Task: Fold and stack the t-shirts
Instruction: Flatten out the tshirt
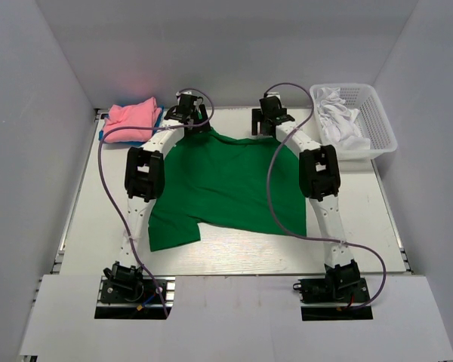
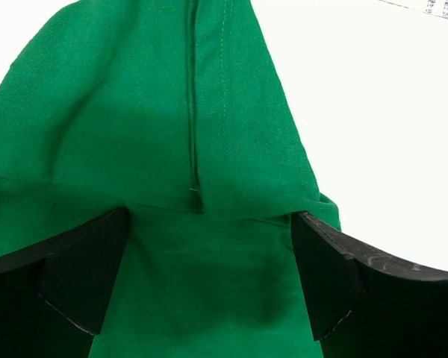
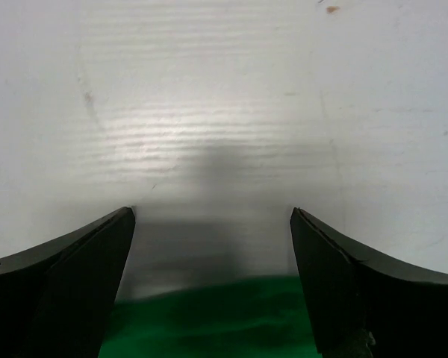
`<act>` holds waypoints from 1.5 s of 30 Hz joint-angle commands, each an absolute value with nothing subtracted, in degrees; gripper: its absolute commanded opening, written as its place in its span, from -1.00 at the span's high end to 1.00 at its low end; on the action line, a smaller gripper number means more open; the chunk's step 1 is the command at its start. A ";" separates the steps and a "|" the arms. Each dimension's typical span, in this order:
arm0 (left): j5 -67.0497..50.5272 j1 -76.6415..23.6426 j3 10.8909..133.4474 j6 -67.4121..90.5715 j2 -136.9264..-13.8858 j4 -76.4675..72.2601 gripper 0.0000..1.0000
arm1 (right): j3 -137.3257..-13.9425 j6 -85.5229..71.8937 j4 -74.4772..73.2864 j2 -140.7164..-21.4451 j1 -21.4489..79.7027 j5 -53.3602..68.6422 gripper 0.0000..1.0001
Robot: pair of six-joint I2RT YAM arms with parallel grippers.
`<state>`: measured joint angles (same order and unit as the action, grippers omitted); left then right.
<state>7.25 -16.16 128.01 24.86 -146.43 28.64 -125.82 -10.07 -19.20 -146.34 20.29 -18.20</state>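
- The green t-shirt (image 1: 226,188) lies spread open in the middle of the surface (image 1: 234,260), between the two arms. One sleeve points to the near left.
- A folded pink t-shirt (image 1: 134,117) sits at the far left corner on top of a blue t-shirt (image 1: 103,136). Both are well apart from the green one.
- White t-shirts (image 1: 340,121) lie bunched in the mesh basket (image 1: 383,128) at the far right.
- The left end effector (image 2: 209,276) is at the green shirt's far left edge. Its fingers are spread wide, with a stitched seam of green cloth lying between them, not pinched.
- The right end effector (image 3: 213,253) is at the shirt's far right edge. It is also spread wide and holds nothing, over bare surface with the green edge just below its fingers.
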 commanded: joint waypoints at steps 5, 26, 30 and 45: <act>10.36 -16.17 125.60 26.10 -145.28 35.33 -1.00 | -130.52 -9.34 -9.67 -145.29 18.37 -14.69 -0.81; 13.27 -16.17 90.47 24.52 -112.00 32.98 -1.00 | -75.59 -20.74 -20.91 -101.16 20.83 -2.90 -0.81; 14.95 -16.17 86.21 24.52 -111.79 30.76 -1.00 | -73.30 -21.45 -21.18 -102.91 20.66 -3.42 -0.81; 14.77 -16.17 101.87 25.14 -128.75 37.88 -1.00 | -93.67 -16.71 -27.59 -125.92 14.51 -4.22 -0.81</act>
